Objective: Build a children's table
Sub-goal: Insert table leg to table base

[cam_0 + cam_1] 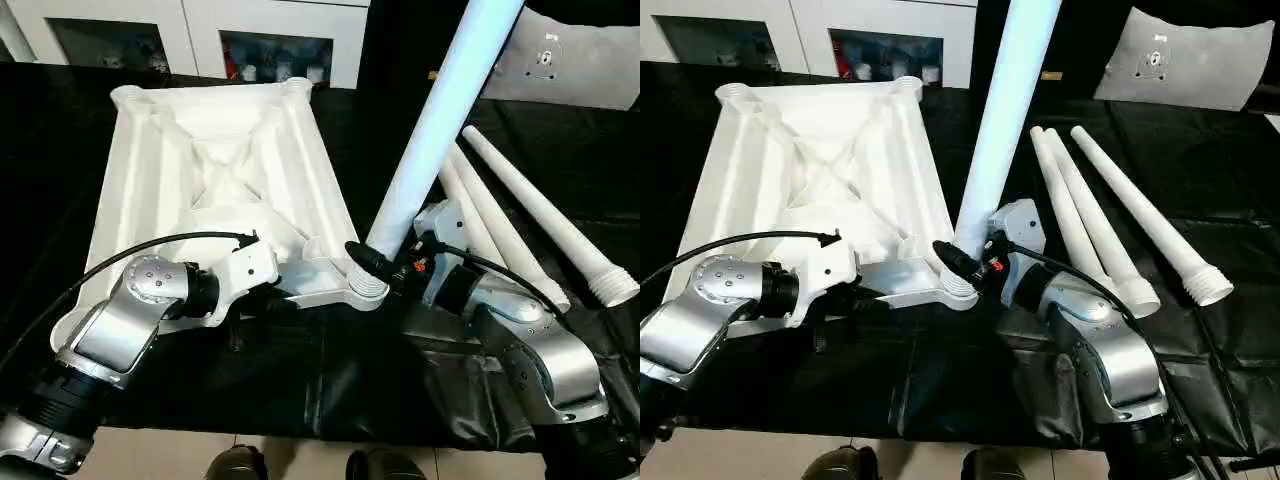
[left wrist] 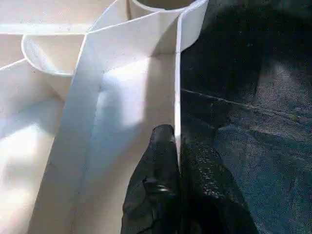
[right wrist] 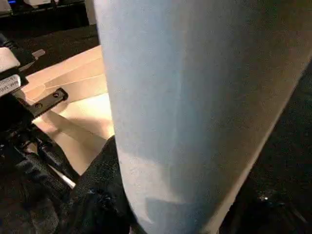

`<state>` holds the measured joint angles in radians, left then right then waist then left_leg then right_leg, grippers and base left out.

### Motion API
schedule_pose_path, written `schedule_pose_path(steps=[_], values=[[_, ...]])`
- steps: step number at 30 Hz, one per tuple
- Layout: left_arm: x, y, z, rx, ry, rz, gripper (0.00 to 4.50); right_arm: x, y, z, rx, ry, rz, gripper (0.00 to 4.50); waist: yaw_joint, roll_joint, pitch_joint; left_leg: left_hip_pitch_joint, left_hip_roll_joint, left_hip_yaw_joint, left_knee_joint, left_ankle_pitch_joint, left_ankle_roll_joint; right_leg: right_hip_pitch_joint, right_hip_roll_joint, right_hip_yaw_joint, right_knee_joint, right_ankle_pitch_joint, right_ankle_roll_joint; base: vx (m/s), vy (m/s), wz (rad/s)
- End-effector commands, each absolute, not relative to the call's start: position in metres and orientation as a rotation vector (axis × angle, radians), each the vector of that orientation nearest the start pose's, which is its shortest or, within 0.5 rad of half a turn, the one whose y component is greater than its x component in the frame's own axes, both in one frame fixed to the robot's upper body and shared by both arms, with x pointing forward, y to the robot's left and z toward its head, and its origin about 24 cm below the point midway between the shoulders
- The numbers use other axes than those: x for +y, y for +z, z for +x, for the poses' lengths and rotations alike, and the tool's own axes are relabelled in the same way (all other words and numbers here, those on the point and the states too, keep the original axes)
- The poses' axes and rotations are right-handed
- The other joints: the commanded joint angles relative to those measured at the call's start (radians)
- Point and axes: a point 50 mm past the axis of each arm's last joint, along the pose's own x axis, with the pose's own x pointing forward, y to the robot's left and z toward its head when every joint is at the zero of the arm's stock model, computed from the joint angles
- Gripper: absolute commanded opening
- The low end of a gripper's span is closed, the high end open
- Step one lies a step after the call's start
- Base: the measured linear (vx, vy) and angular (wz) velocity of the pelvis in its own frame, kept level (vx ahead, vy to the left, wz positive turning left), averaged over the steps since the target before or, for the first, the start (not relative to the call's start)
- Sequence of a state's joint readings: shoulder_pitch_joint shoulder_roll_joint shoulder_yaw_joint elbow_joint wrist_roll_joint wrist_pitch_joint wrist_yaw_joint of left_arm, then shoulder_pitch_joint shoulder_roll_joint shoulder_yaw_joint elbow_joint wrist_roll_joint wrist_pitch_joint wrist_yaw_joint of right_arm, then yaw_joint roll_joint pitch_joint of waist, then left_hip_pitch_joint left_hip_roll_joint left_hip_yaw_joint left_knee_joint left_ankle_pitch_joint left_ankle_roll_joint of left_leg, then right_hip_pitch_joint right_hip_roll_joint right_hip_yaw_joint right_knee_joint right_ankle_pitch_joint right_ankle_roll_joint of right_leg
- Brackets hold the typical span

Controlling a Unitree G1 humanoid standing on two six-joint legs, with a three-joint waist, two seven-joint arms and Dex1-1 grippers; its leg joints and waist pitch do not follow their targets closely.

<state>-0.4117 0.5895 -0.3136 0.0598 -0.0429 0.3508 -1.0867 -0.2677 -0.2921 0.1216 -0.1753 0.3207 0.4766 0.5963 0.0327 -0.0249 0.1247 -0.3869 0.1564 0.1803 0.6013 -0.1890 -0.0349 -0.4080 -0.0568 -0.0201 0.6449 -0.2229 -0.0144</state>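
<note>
My left fingers (image 2: 163, 161) pinch the near rim of the upside-down tabletop (image 1: 215, 150), one on each side of its thin wall. My right gripper (image 1: 400, 262) clasps a white leg (image 1: 445, 115), standing it tilted at the near corner socket (image 1: 365, 290). Three more legs (image 1: 1110, 215) lie beside it on the black desk (image 1: 300, 370).

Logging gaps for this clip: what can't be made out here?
- Upright leg: top cut off by the head views' upper edge.
- Whether its foot is seated in the corner socket: the right gripper hides the joint.
- Right gripper's far finger: hidden behind the leg in the right wrist view.
</note>
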Motion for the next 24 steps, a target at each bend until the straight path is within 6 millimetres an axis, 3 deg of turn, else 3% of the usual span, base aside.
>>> schedule_pose_path(steps=[1,10,11,15,24], values=[[0.155,0.087,0.287,0.412,-1.218,0.554,0.0,-0.119,0.109,0.278,0.091,0.853,-0.027,1.89,0.006,0.015,-0.071,0.018,0.066,-0.026,-0.071,-0.113,0.033,0.053,-0.082,0.049,-0.073,0.001,-0.266,0.0,0.0,0.0],[0.161,0.084,0.283,0.389,-1.239,0.626,0.0,-0.123,0.108,0.281,0.109,0.87,-0.046,1.89,0.006,0.013,-0.072,0.019,0.066,-0.024,-0.069,-0.098,0.044,0.052,-0.081,0.048,-0.072,0.006,-0.265,0.0,0.0,0.0],[0.16,0.085,0.283,0.385,-1.248,0.615,0.44,-0.123,0.108,0.281,0.107,0.864,-0.043,1.89,0.006,0.014,-0.073,0.02,0.067,-0.024,-0.069,-0.099,0.044,0.052,-0.08,0.048,-0.071,0.009,-0.266,0.0,0.0,0.0],[0.149,0.093,0.287,0.336,-1.242,0.556,0.72,-0.123,0.109,0.281,0.099,0.855,-0.032,1.89,0.007,0.013,-0.074,0.02,0.068,-0.023,-0.068,-0.107,0.037,0.053,-0.082,0.048,-0.072,-0.006,-0.274,0.0,0.0,0.0],[0.146,0.086,0.291,0.348,-1.223,0.582,0.95,-0.121,0.108,0.28,0.097,0.859,-0.03,1.89,0.011,0.015,-0.078,0.018,0.066,-0.025,-0.066,-0.092,0.041,0.055,-0.08,0.047,-0.069,0.02,-0.269,0.0,0.0,0.0]])
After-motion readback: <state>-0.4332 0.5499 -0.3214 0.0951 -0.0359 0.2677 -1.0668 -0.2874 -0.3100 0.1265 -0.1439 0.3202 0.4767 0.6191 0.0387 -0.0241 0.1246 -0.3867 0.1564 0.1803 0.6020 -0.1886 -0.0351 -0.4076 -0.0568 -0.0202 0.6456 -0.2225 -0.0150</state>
